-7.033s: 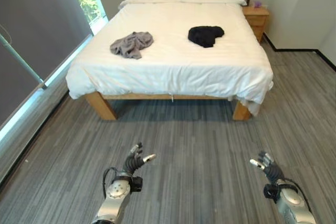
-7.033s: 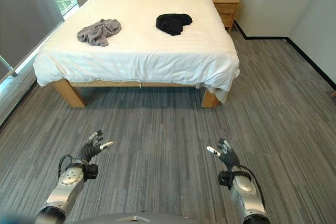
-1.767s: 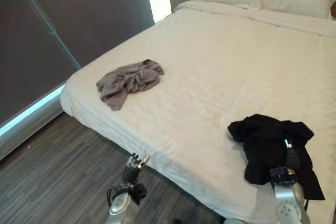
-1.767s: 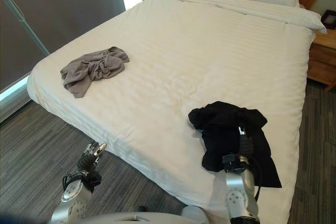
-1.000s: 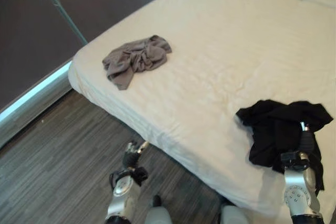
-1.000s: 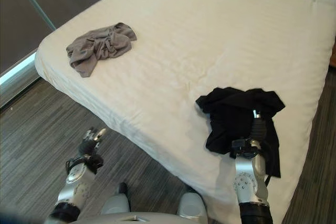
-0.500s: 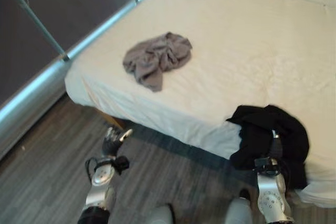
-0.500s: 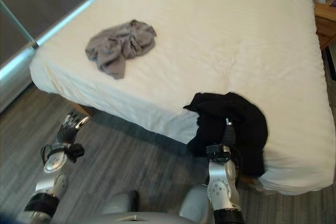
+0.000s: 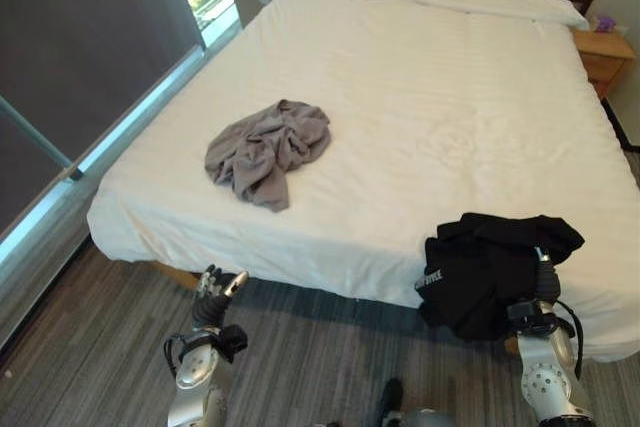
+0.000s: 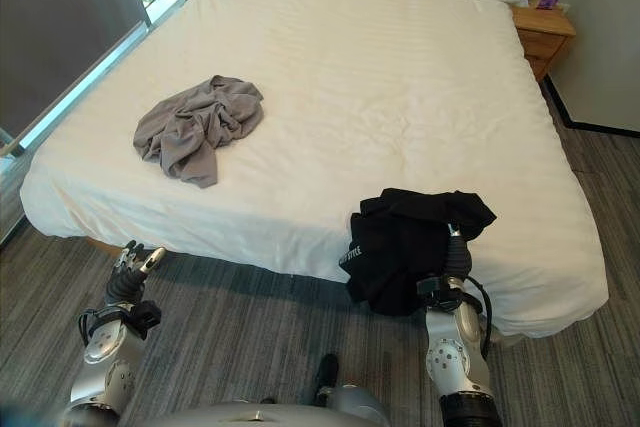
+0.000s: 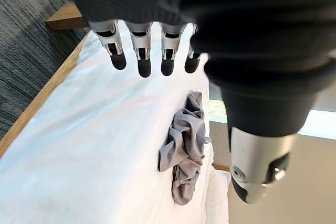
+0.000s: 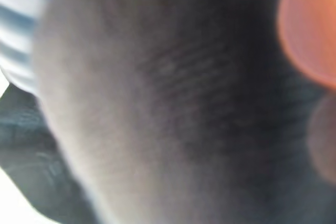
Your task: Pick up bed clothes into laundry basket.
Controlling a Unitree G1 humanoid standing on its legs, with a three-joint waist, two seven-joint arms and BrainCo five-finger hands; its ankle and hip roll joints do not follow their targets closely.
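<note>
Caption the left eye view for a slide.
Right hand under black garment at bed edge; grey garment waits.

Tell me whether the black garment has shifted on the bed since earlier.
Yes. The black garment has been dragged from the middle of the bed to its foot edge, partly overhanging.

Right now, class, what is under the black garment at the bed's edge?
The black garment drapes over the right hand and the white bedding; the fingers are covered.

My right hand is mostly buried under the black shirt, so my fingers are hidden; its wrist view's just blur.
</note>
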